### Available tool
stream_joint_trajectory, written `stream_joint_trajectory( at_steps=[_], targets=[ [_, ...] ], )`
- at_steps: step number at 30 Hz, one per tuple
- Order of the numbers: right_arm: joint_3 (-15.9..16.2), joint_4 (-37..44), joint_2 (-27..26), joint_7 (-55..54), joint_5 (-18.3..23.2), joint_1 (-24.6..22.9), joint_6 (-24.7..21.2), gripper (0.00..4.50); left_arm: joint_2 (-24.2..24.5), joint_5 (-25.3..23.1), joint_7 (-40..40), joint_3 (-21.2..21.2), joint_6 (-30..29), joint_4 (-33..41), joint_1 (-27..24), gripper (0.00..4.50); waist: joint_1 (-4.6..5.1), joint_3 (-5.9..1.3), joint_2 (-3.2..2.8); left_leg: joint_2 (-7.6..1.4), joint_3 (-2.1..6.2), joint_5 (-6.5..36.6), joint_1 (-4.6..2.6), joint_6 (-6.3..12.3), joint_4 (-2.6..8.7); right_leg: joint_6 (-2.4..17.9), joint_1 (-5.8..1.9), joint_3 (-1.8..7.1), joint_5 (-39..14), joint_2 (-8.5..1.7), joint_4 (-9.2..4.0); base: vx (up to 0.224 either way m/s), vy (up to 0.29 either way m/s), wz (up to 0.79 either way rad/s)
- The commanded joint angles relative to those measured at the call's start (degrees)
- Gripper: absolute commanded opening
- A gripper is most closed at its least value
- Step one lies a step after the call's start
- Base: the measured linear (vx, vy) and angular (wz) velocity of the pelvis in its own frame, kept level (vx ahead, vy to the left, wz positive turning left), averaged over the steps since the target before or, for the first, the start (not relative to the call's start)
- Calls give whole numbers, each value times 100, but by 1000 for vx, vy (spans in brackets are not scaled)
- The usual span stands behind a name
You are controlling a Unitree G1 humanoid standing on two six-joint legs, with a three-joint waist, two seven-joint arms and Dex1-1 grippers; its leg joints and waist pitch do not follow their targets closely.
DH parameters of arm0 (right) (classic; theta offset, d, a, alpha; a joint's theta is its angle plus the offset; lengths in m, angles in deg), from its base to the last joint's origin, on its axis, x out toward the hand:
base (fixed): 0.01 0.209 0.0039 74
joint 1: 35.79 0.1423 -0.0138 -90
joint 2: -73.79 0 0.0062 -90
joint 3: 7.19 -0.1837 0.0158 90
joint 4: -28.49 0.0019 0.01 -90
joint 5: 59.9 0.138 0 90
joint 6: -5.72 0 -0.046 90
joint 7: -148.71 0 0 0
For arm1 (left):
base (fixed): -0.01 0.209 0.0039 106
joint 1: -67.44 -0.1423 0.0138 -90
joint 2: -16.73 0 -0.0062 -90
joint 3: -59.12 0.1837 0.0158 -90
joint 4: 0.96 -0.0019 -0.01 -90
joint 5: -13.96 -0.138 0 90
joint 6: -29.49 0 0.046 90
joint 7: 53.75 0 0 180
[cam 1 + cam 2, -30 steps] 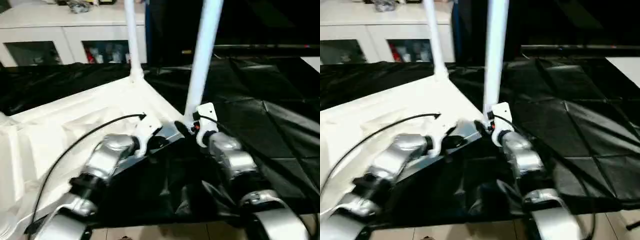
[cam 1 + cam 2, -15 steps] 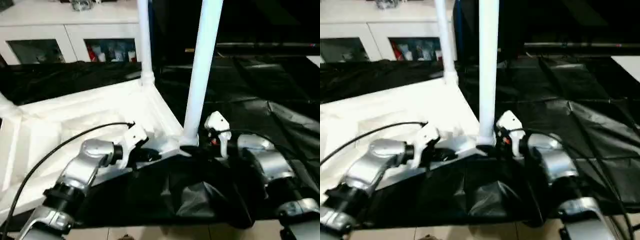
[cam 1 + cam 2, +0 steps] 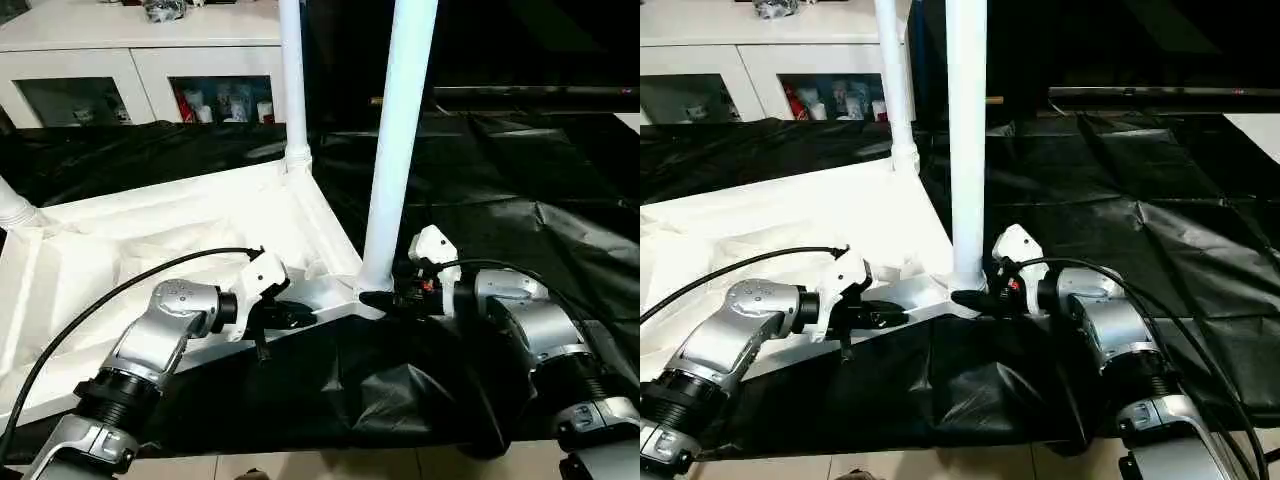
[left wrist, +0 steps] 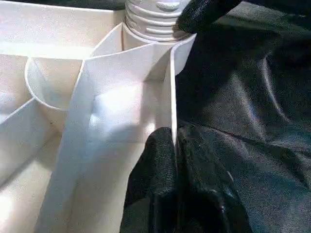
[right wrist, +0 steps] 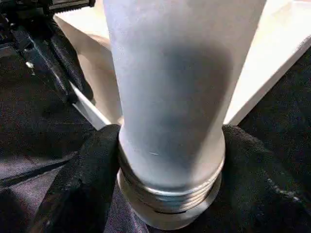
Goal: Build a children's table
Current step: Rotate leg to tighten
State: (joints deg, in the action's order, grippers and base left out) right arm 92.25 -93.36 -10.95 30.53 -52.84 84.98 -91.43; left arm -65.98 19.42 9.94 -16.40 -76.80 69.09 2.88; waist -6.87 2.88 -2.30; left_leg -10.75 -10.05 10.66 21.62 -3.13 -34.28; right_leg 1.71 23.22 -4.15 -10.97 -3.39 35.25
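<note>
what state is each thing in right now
children's table: upside down on the black sheet, ribbed underside up
near leg: upright in the near corner socket, threaded base showing
far leg: upright in the far corner
left gripper: jaws shut on the table's rim
right gripper: jaws shut on the near leg's base
cabinet: doors closed

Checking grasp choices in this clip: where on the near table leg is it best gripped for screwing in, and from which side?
Low down, just above the threaded collar of the near leg, coming from the robot's right over the black sheet. The tube is round and upright, and the tabletop walls off its other side. The right end effector already closes on it there, while the left end effector pinches the tabletop's edge.
</note>
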Motion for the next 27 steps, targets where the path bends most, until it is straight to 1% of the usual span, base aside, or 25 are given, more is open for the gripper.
stream_joint_trajectory(
  at_steps=[1,2,3,4,5,6,7,8,9,10,11,12,13,14,15,16,17,20,21,22,23,24,25,27],
  targets=[
    [21,30,-104,-7,60,-48,-19,277,-24,152,80,-36,62,163,28,0,-22,-396,67,-257,76,640,-52,420,347,1192,-321,290,-767,-499,-377,0,0,0],
    [-11,11,-148,-133,53,-73,-36,276,-47,139,19,-41,35,157,24,0,-20,-399,64,-259,80,627,-49,418,350,1193,-325,289,-764,-502,-372,0,0,0],
    [-75,-81,-229,-392,18,-70,-52,276,-102,108,-103,-57,-11,111,50,0,-18,-395,82,-260,78,629,-49,416,353,1187,-320,290,-775,-502,-379,0,0,0],
    [-195,-280,-372,-906,-62,-34,-65,275,-212,46,-352,-88,-96,24,108,0,-7,-396,71,-261,82,638,-58,384,357,1199,-313,291,-808,-506,-379,0,0,0],
    [-283,-458,-494,-1379,-140,12,-166,275,-320,-6,-551,-100,-177,-69,174,0,28,-372,71,-250,84,680,-47,321,376,1193,-309,292,-942,-509,-396,0,0,0],
    [-283,-458,-494,-1379,-140,12,-166,275,-320,-6,-551,-100,-177,-69,174,0,28,-372,71,-250,84,680,-47,321,376,1193,-309,292,-942,-509,-396,0,0,0],
    [-440,-665,-741,-2155,-215,51,-338,275,-537,-153,-1004,-117,-276,-303,329,0,49,-363,81,-229,84,869,-77,215,379,1080,-311,293,-1351,-516,-449,0,0,0],
    [-511,-720,-855,-2466,-226,54,-399,275,-639,-234,-1235,-124,-302,-423,406,0,53,-336,60,-234,86,988,-109,138,403,1007,-285,298,-1659,-514,-499,0,0,0],
    [-575,-746,-955,-2680,-211,55,-442,275,-718,-282,-1404,-138,-337,-524,471,0,53,-335,62,-237,95,1063,-123,100,412,961,-288,295,-1792,-519,-506,0,0,0],
    [-604,-763,-1010,-2823,-219,59,-452,274,-773,-300,-1517,-157,-351,-585,512,0,46,-336,41,-241,103,1135,-130,55,422,887,-294,299,-1914,-529,-527,0,0,0],
    [-741,-849,-1287,-3542,-264,82,-497,274,-1048,-377,-2076,-260,-419,-891,715,0,64,-328,7,-242,103,1173,-135,8,439,870,-264,311,-1873,-512,-529,0,0,0],
    [-741,-849,-1287,-3542,-264,82,-497,274,-1048,-377,-2076,-260,-419,-891,715,0,64,-328,7,-242,103,1173,-135,8,439,870,-264,311,-1873,-512,-529,0,0,0],
    [-788,-934,-1617,-4120,-320,113,-407,274,-1323,-439,-2496,-293,-411,-1177,912,0,66,-354,22,-228,105,1199,-146,-47,437,846,-274,315,-1841,-520,-530,0,0,0],
    [-788,-934,-1617,-4120,-320,113,-407,274,-1323,-439,-2496,-293,-411,-1177,912,0,54,-339,26,-234,110,1280,-167,-78,442,843,-258,315,-1899,-527,-551,0,0,0],
    [-781,-997,-1836,-4319,-329,155,-226,274,-1459,-477,-2607,-252,-337,-1257,984,0,55,-346,12,-230,113,1289,-157,-76,443,844,-271,313,-1905,-533,-544,0,0,0],
    [-778,-1025,-1931,-4375,-318,175,-144,274,-1517,-487,-2636,-231,-308,-1281,1010,0,54,-350,15,-232,114,1281,-140,-74,444,829,-277,318,-1884,-544,-547,0,0,0],
    [-745,-1062,-2111,-4405,-304,216,74,274,-1638,-507,-2638,-183,-209,-1287,1041,0,50,-364,20,-237,119,1222,-121,-33,446,819,-287,321,-1725,-549,-532,0,0,0],
    [-727,-1037,-2162,-4296,-285,229,229,274,-1685,-498,-2567,-148,-89,-1248,1028,0,47,-362,18,-233,117,1167,-105,40,446,861,-299,315,-1512,-530,-507,0,0,0],
    [-727,-1037,-2162,-4296,-285,229,229,309,-1685,-498,-2567,-148,-89,-1248,1028,0,45,-362,15,-236,116,1171,-105,48,446,864,-298,316,-1508,-533,-505,0,0,0],
    [-753,-1008,-2138,-4161,-246,243,309,330,-1660,-452,-2414,-122,6,-1178,978,0,47,-358,37,-234,111,1176,-102,67,446,869,-300,316,-1524,-537,-513,0,0,0],
    [-770,-978,-2089,-4033,-222,258,353,344,-1612,-411,-2284,-106,55,-1105,924,0,40,-361,45,-233,110,1166,-99,84,444,863,-303,319,-1565,-545,-514,0,0,0],
    [-770,-978,-2089,-4033,-222,258,353,346,-1612,-411,-2284,-106,55,-1105,924,0,38,-362,36,-234,114,1154,-93,97,442,864,-309,320,-1559,-550,-506,0,0,0],
    [-798,-942,-1959,-3707,-142,302,406,346,-1485,-347,-2029,-89,203,-992,824,0,37,-364,46,-238,119,1107,-82,135,444,861,-315,318,-1517,-550,-501,0,0,0],
    [-767,-892,-1764,-3392,-118,341,430,376,-1350,-295,-1821,-99,234,-866,721,0,37,-381,47,-244,112,992,-70,188,427,912,-329,320,-1292,-549,-466,0,0,0]
  ],
)
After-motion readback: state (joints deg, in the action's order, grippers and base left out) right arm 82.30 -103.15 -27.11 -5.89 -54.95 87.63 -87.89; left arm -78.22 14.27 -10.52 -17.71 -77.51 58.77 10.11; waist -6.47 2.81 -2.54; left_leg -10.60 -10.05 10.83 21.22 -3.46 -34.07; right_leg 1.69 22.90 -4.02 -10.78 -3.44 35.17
